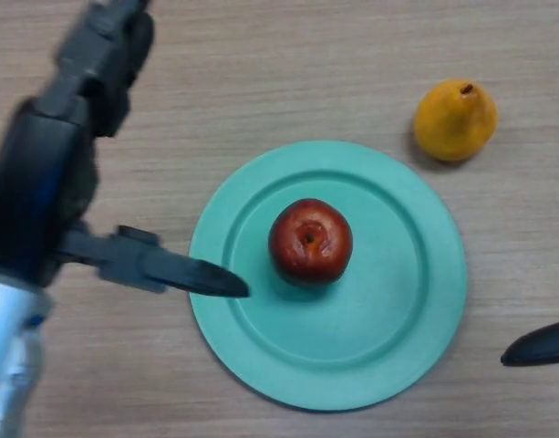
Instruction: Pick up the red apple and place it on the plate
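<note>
The left hand [124,255] hangs over the plate's [416,310] left rim with fingers spread wide and empty, one pointing at the red apple [310,240] yet apart from it. The apple sits upright in the plate's middle, so the placing looks done. A yellow pear [455,119] lies well apart on the bench [261,73]. A dark tip, probably the right hand [539,345], shows at the right edge; its fingers are spread wide.

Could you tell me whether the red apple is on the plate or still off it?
On the plate: the red apple sits upright near the centre of the green plate, free of the left hand.
</note>
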### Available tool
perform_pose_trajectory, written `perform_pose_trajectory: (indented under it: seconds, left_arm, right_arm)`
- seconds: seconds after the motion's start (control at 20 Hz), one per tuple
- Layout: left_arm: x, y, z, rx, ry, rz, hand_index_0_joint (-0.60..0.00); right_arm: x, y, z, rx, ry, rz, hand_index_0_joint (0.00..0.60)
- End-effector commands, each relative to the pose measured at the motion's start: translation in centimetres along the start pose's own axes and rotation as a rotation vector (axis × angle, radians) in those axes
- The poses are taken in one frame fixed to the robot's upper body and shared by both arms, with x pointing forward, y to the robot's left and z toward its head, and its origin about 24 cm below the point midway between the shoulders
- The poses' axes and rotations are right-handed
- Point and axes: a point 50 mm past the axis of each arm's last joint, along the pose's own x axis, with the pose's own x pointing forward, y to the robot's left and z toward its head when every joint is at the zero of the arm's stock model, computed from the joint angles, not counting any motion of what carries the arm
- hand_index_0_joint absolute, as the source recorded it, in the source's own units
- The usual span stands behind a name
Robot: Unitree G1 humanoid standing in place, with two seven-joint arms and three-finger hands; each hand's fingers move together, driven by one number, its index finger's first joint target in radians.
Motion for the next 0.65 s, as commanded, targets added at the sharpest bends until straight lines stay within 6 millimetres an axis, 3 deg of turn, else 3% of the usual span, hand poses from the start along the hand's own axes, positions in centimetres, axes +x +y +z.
perform_pose_trajectory:
  seconds: [0.05, 0.65]
  left_arm:
    - [-0.66, 1.53, 2.54, 0.053, -0.18, 0.043, 0.0]
    - [-1.18, 1.5, 2.1, 0.053, -0.152, 0.111, 0.0]
  right_arm:
    - [-0.26, 0.0, 2.78, -0.029, -0.199, 0.005, 0.0]
    - [-0.43, 0.22, 2.12, -0.031, -0.189, 0.069, 0.0]
